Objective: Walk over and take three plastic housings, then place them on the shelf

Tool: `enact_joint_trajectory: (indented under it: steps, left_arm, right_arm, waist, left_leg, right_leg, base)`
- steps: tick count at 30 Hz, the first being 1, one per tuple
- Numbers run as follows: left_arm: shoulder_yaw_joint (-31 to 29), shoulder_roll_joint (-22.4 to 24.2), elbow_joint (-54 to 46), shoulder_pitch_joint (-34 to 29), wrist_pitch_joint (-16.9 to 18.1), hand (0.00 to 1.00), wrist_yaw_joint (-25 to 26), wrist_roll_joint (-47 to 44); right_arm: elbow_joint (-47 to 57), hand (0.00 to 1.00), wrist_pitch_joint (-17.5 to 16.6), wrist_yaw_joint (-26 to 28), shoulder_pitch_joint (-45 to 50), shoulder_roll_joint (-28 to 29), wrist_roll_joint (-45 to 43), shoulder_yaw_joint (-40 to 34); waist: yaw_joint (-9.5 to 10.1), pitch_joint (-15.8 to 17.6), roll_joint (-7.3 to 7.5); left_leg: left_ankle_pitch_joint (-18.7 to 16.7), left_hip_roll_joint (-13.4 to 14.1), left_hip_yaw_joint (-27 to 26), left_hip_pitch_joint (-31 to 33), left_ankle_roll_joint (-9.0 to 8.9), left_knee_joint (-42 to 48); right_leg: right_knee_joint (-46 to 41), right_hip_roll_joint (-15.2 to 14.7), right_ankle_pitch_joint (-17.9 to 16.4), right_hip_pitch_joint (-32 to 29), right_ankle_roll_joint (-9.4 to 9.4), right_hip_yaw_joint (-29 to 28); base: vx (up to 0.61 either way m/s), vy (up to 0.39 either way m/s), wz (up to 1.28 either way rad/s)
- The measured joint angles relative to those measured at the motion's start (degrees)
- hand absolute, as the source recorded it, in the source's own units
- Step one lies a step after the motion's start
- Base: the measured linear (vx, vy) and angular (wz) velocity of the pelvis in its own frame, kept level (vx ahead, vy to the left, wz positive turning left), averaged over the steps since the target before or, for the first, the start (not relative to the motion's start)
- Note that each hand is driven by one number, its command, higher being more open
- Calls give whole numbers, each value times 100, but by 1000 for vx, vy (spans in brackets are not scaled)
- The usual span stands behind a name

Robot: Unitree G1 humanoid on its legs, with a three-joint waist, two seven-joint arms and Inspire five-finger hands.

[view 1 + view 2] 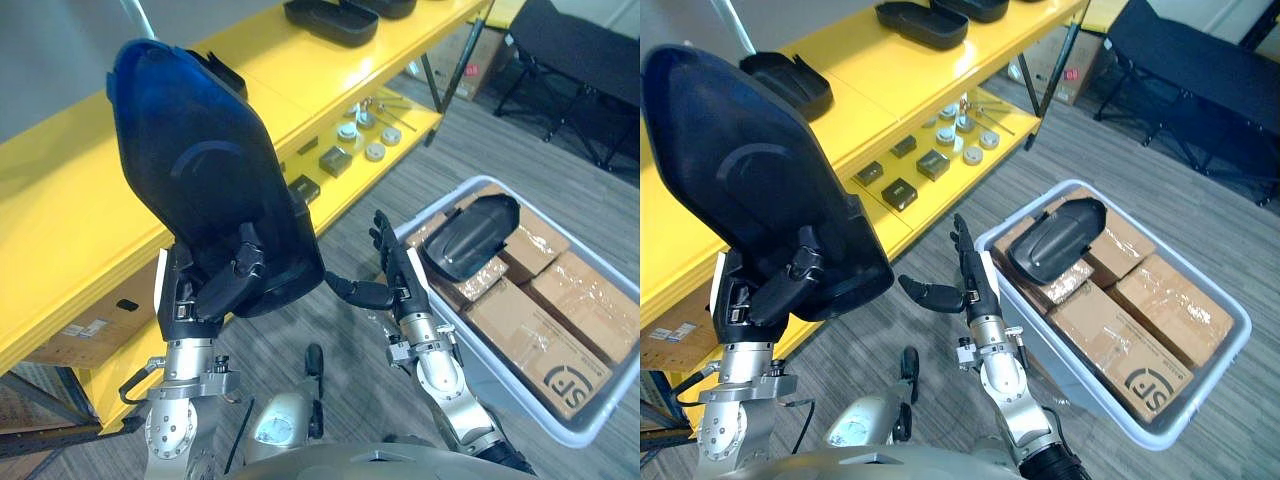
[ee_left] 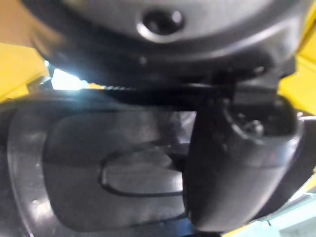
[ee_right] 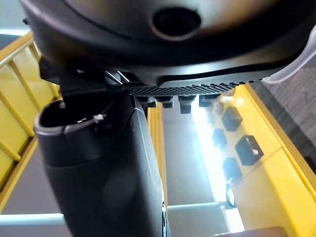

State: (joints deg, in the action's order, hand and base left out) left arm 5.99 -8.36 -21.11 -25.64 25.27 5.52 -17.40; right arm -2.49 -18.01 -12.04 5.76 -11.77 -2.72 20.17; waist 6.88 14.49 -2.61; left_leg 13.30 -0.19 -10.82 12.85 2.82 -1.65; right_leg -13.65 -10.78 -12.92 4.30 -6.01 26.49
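Observation:
My left hand [image 1: 215, 285] is shut on a large dark plastic housing [image 1: 200, 170] and holds it upright, raised in front of the yellow shelf [image 1: 60, 230]. In the left wrist view my thumb [image 2: 237, 168] presses on the housing's moulded face [image 2: 113, 168]. My right hand [image 1: 400, 270] hangs open with straight fingers beside a grey bin [image 1: 520, 400]. Another dark housing [image 1: 475, 235] lies in that bin on top of cardboard boxes. Several more housings [image 1: 920, 22] [image 1: 790, 80] rest on the shelf's top board.
The shelf's lower board carries several small metal parts [image 1: 350, 145]. Cardboard boxes [image 1: 570, 300] fill the bin on my right. A black folding frame [image 1: 580, 60] stands at the far right on the grey floor.

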Motion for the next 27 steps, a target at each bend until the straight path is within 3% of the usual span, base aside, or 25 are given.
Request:
enact_joint_trajectory:
  steps: [2,5,9,10,11,12,14,16,19,20,21,22,23,25,26,27]
  left_arm:
    - [-10,-3,214,60,-1,0,198,1]
    - [-129,-1,306,26,-8,0,296,-1]
    - [-673,-1,240,75,-6,0,129,-22]
    - [-797,-1,164,75,-3,0,116,-29]
    - [-858,-7,137,92,0,0,118,-34]
    - [-919,-8,134,150,-2,0,168,-65]
    - [-919,-5,119,188,-6,0,234,-117]
    - [-909,-20,92,270,-32,0,228,-123]
    - [-864,-18,95,350,-35,0,145,-198]
    - [-837,-24,183,465,18,0,51,-251]
    - [-845,-64,199,519,45,0,50,-252]
    - [-866,-111,212,563,157,0,22,-259]
    - [-865,-141,360,714,213,0,4,-268]
    - [-856,-145,629,797,196,0,21,-275]
    - [-854,-147,624,755,196,0,-6,-275]
    - [-857,-172,588,664,196,0,-53,-279]
  right_arm:
    - [0,100,-44,26,5,-31,-1,-28]
    - [2,100,-51,17,-22,-23,-18,-29]
    - [9,100,-179,-41,-321,80,-22,81]
    - [19,100,-332,-54,-389,99,-22,83]
    - [15,100,-384,-72,-436,110,-22,81]
    - [14,100,-464,-155,-502,128,-21,67]
    - [2,100,-555,-277,-699,126,-19,23]
    - [-3,100,-632,-338,-934,126,-3,-114]
    - [88,100,-782,-346,-1298,-5,-3,-448]
    - [227,100,-929,-318,-1422,-103,-33,-773]
    - [359,100,-947,-308,-1430,-120,-53,-863]
    - [609,100,-1014,-325,-1417,-227,-50,-973]
    - [717,100,-1087,-344,-1382,-210,-49,-1070]
    - [1263,100,-1105,-388,-1267,-263,0,-1261]
    - [1446,100,-1113,-399,-1242,-310,5,-1332]
    - [1725,100,-1161,-371,-1237,-406,12,-1533]
  waist:
    - [-15,103,27]
    - [99,172,96]
    - [249,204,66]
    - [289,199,-13]
    - [315,209,-38]
    - [342,197,1]
    - [300,198,-2]
    - [248,195,-31]
    - [209,149,-156]
    - [68,125,-185]
    - [62,113,-205]
    - [95,45,-347]
    - [94,108,-278]
    - [-134,37,-198]
    - [-119,32,-164]
    - [-88,-81,-38]
  left_leg:
    - [-149,10,-16,90,2,332]
    - [-669,47,-47,251,45,1186]
    - [-1622,198,-10,720,107,2746]
    - [-2006,294,32,957,164,3342]
    - [-2127,288,63,1036,205,3556]
    - [-2281,192,113,1100,266,3697]
    - [-2391,-84,223,1068,441,3690]
    - [-2387,-312,410,884,423,3552]
    - [-2083,-619,982,278,272,2719]
    - [-2320,-668,1163,-24,173,2359]
    - [-2485,-543,1140,27,532,2870]
    - [-2822,-203,1365,-172,335,2977]
    - [-2758,-444,1582,-271,274,3122]
    - [-2742,-766,2157,-677,283,2965]
    - [-2721,-851,2286,-798,275,2864]
    - [-2680,-989,2526,-987,200,2596]
  right_leg:
    - [-133,-56,-9,17,-76,-8]
    - [-132,-127,-60,267,-133,29]
    - [-253,-198,-376,483,39,183]
    - [-462,-187,-527,484,2,180]
    - [-605,-194,-624,478,-23,153]
    - [-847,-300,-753,394,123,72]
    - [-1360,-475,-624,196,121,-334]
    - [-1524,-474,-739,42,112,-662]
    - [-1520,-22,-719,-522,131,-1279]
    - [-1413,198,-688,-1106,115,-1654]
    - [-1395,205,-643,-1265,33,-1778]
    - [-1275,338,-557,-1416,-122,-1916]
    - [-1164,273,-509,-1451,-185,-2242]
    - [-1114,330,-406,-1516,-352,-2838]
    - [-1119,285,-396,-1512,-337,-2828]
    - [-1002,215,-267,-1495,-245,-2766]
  base:
    - [-2,-10,-2]
    - [51,8,0]
    - [47,106,12]
    - [106,163,16]
    - [140,160,20]
    - [168,166,34]
    - [187,188,49]
    - [129,161,59]
    - [111,122,97]
    - [196,11,134]
    - [340,-25,133]
    - [274,-63,71]
    - [323,-105,117]
    - [292,-131,158]
    - [285,-157,137]
    - [274,-227,140]
